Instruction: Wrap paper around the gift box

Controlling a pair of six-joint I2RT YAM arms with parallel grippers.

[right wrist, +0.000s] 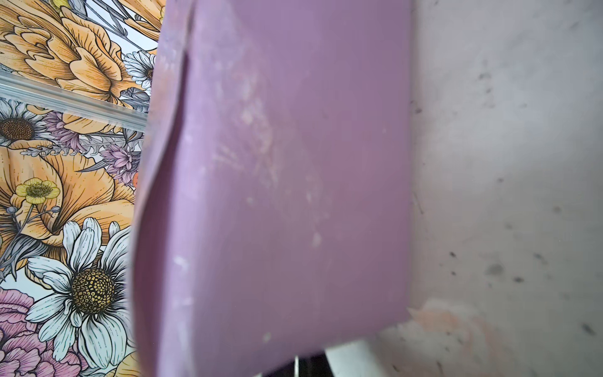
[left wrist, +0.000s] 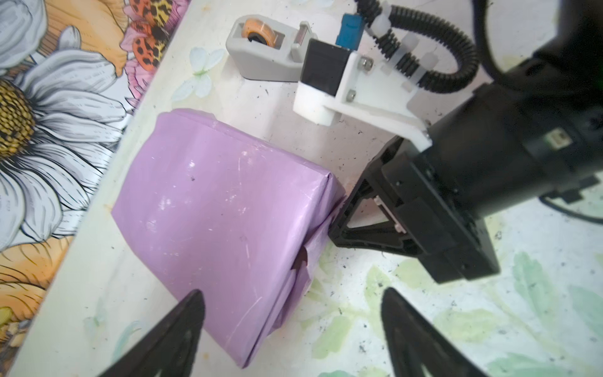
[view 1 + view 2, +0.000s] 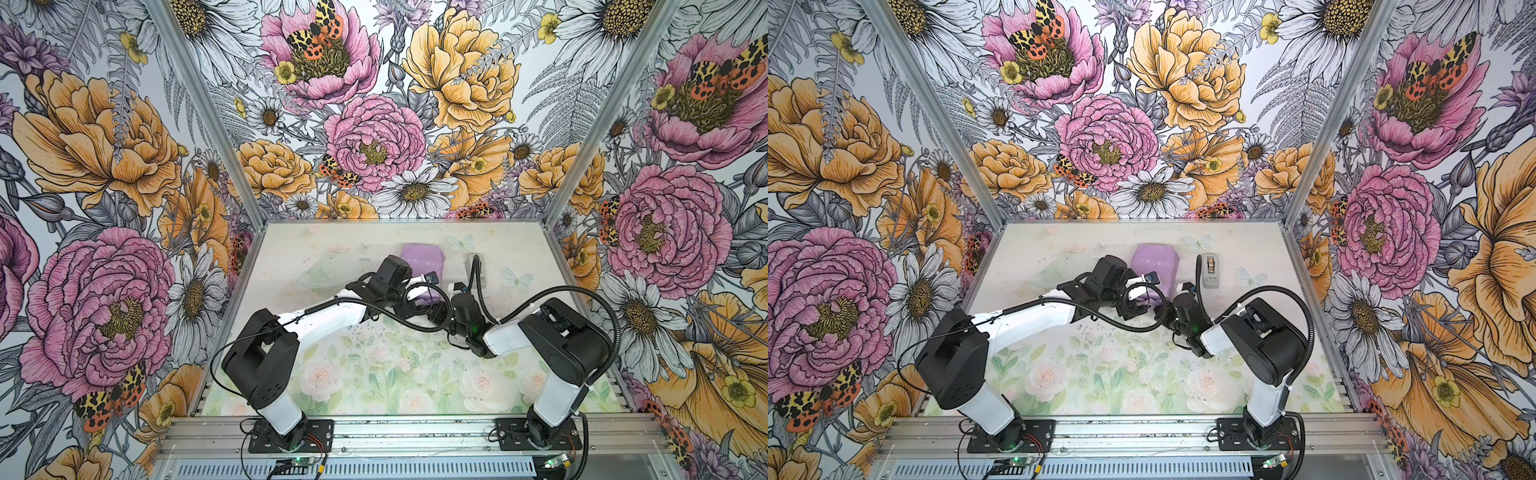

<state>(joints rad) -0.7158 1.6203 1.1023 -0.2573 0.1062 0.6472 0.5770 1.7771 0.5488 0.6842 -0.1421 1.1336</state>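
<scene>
Now the left gripper [image 2: 293, 306] is hovering wide open by the gift box [image 3: 420, 259] under the paper [image 2: 212, 202] — the right gripper [image 2: 334, 225], closed, is touching a fold at the box's five o'clock.

Both top views hang high above the table [image 3: 291, 249], looking steeply down on all of it, the paper [image 3: 420, 258] far below. The left wrist view looks across the paper from close by, tape dispenser [image 2: 261, 54] beyond. The right wrist view sits almost against the paper.
</scene>
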